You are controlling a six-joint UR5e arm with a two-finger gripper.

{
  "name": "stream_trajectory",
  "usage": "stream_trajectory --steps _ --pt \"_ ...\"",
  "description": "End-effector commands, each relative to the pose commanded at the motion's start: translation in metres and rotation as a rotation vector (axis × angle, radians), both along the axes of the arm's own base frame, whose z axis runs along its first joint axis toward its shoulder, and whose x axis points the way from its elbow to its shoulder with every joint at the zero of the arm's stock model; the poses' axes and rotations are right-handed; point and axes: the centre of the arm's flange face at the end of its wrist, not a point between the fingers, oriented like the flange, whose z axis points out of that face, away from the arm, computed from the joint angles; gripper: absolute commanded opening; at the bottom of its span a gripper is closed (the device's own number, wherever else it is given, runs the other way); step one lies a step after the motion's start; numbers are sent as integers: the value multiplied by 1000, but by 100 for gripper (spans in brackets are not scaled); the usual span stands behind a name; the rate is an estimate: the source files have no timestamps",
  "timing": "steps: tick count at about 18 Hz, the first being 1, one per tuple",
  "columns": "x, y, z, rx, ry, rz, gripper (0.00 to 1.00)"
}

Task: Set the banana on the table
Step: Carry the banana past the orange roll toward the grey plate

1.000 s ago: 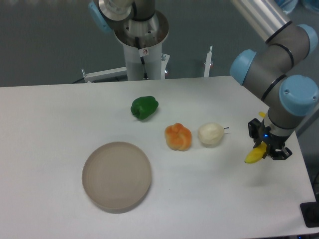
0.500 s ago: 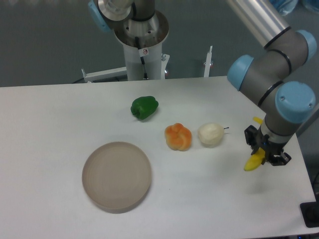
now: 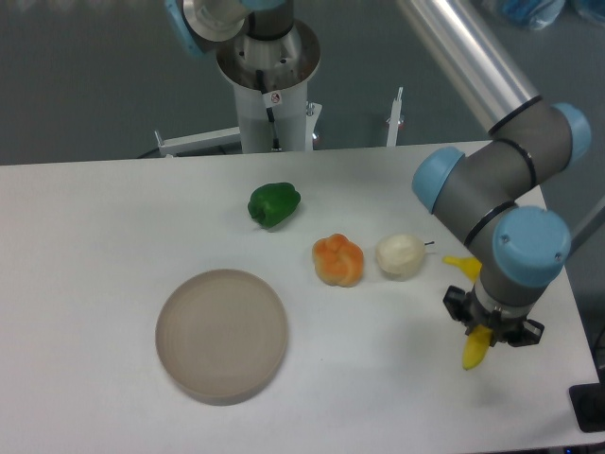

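At the lower right of the frame, the banana (image 3: 474, 351) is being carried lower toward the table (image 3: 113, 208), clamped in the closed gripper (image 3: 491, 331).

Silver tube arm (image 3: 463, 52), grey joints, light-blue caps, small black tool (image 3: 493, 328)
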Motion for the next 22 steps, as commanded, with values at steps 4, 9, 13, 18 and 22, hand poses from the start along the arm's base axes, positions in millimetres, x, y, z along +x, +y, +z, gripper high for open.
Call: stream_trajectory --steps 4,9,13,18,22 --pt "13 10 -15 -10 2 92 0" --pt "48 30 -30 -28 -1 124 0" --pt "72 39 -44 -45 -19 109 0" --pt "99 43 -56 -46 -76 106 0" --pt "119 54 -66 -18 -139 127 4"
